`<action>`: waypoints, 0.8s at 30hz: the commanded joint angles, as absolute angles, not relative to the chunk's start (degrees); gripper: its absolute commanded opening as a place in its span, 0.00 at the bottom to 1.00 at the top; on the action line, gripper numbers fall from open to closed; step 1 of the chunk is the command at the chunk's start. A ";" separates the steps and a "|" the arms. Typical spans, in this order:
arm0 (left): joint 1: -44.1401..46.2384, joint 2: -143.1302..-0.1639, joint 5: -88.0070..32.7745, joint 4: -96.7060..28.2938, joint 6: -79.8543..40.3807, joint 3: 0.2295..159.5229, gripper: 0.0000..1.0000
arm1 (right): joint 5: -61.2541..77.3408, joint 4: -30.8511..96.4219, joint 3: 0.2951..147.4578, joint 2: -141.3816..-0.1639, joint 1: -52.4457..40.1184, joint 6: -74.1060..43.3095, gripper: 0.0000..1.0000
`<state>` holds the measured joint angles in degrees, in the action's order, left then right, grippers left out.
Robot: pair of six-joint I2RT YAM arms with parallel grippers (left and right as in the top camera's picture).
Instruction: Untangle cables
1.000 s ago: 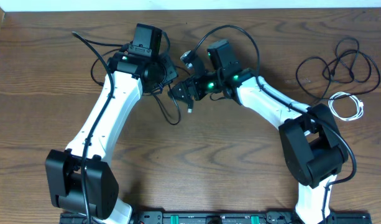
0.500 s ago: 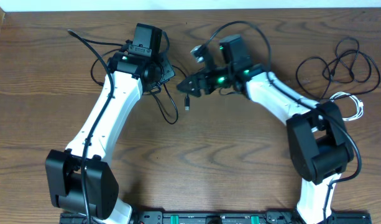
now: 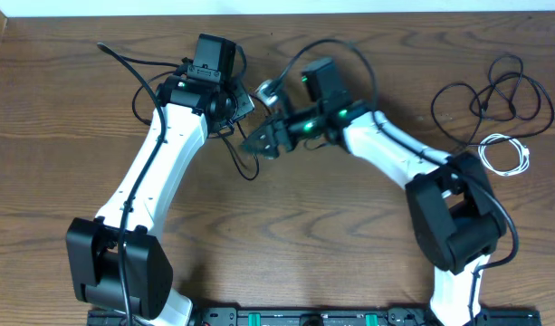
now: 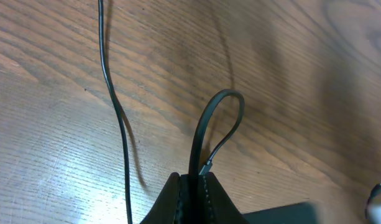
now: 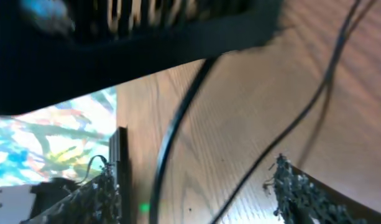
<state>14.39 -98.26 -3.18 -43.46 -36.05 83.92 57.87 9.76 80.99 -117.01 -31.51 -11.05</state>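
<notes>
While the left fingers [image 4: 168, 202] are pinched tight together at the bottom of the left wrist view, they've got hold of a black cable [image 4: 222, 106]. It sticks up above them as a narrow loop, with a small silver plug tip [image 4: 206, 167] just beside the loop's right leg. A thinner black strand [image 4: 109, 81] runs down the left side of that view across the wooden worktop [image 4: 302, 74].

From overhead all this sits in the upper middle of the frame, and the held cable droops below the grip in a slack curve on the wood.

The right fingers [image 5: 296, 193] are spread wide, one at the lower left and one at the lower right of the right wrist view. A dark cord [image 5: 178, 124] passes through the gap unclamped, so they're holding nothing. Can't tell which cord it is, it's blurry.

The other black cables [image 3: 490, 91] lie in a loose tangle at the upper right of the overhead frame. The white cable [image 3: 505, 156] is just below them, well apart from both sets of fingers.
</notes>
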 commanded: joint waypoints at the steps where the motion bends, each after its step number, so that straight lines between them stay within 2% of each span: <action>1: 14.33 -98.83 -4.86 -43.64 -36.32 83.83 0.08 | 46.68 10.74 80.77 -117.32 -34.39 -10.20 0.75; 2: 14.33 -98.83 -5.78 -43.66 -36.32 83.83 0.08 | 42.87 11.29 80.77 -117.32 -35.05 -10.22 0.68; 3: 14.33 -98.83 -6.42 -43.70 -36.29 83.83 0.08 | 39.79 11.75 80.77 -117.32 -35.62 -10.22 0.54; 5: 14.31 -98.83 -7.07 -43.90 -36.23 83.83 0.08 | 36.25 12.32 80.77 -117.32 -36.14 -10.22 0.11; 6: 14.31 -98.80 -7.03 -43.92 -35.18 83.83 0.11 | 36.14 12.21 80.77 -117.27 -36.14 -10.22 0.01; 8: 13.93 -98.80 -7.05 -43.90 -33.32 83.85 0.31 | 36.12 11.97 80.95 -116.46 -35.18 -10.22 0.01; 9: 13.13 -98.78 -7.05 -44.34 -33.06 83.85 0.44 | 36.12 11.99 81.43 -114.93 -33.63 -10.20 0.01; 11: 11.88 -98.78 -7.07 -44.75 -33.06 83.85 0.58 | 36.10 12.16 82.26 -112.77 -31.51 -10.11 0.01; 12: 10.96 -98.70 -7.14 -45.01 -33.08 83.85 0.61 | 36.10 12.51 82.98 -111.22 -30.11 -9.28 0.01; 16: 7.16 -98.28 -9.98 -45.87 -33.06 83.88 0.64 | 33.50 15.77 86.83 -105.62 -24.14 -8.43 0.01; 24: 1.50 -98.26 -12.88 -47.86 -33.04 83.85 0.68 | 27.24 34.09 101.45 -94.98 -6.74 -0.49 0.01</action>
